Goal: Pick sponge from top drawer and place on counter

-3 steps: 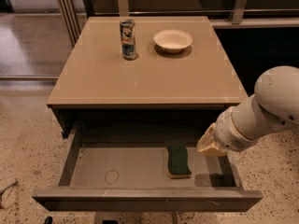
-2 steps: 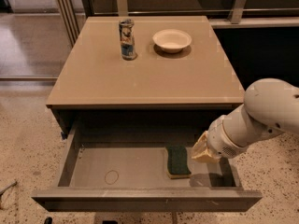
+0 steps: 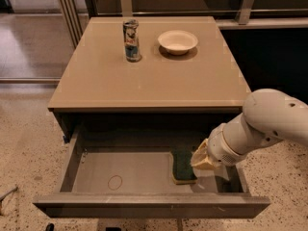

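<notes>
The sponge [image 3: 183, 166], its dark green face up over a yellow layer, lies flat on the grey floor of the top drawer [image 3: 144, 206], right of middle. The drawer stands open below the tan, glossy surface [image 3: 159, 81]. A faint ring mark [image 3: 115, 182] sits on its floor, well left of the sponge. The claw [image 3: 203, 159] hangs inside the drawer, just beside the sponge's right edge.

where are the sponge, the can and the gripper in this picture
sponge [image 3: 183, 166]: camera view, middle of its dark green top face
can [image 3: 131, 42]: camera view, middle of its upright side wall
gripper [image 3: 203, 160]: camera view, its pale tip inside the top drawer [image 3: 96, 172], just right of the sponge
</notes>
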You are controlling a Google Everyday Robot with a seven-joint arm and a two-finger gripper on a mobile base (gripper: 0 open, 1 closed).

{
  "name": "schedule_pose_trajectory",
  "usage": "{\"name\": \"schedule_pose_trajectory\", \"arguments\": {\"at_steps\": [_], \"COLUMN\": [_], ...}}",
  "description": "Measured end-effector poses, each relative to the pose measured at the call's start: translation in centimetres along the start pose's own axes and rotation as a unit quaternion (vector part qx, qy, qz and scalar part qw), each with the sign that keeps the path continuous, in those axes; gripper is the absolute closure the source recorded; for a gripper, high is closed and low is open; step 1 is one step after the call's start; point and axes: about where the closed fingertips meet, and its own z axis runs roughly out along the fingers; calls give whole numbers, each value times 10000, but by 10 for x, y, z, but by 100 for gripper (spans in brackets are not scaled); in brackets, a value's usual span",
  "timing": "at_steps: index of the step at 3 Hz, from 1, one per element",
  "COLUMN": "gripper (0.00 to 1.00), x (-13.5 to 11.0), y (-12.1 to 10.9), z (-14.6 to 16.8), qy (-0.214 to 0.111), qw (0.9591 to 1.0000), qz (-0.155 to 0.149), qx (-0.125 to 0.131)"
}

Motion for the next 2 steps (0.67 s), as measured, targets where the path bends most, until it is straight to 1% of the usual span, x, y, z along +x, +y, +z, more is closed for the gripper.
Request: {"name": "schedule_pose_trajectory", "arguments": {"at_steps": [1,2], "gripper": [45,46], "x": [-4,-4], "y": [-2,0], "z": [12,24], "qy": [-37,-31], "qw": [10000,9998], "qz": [-59,-84], "qx": [-67,-166]}}
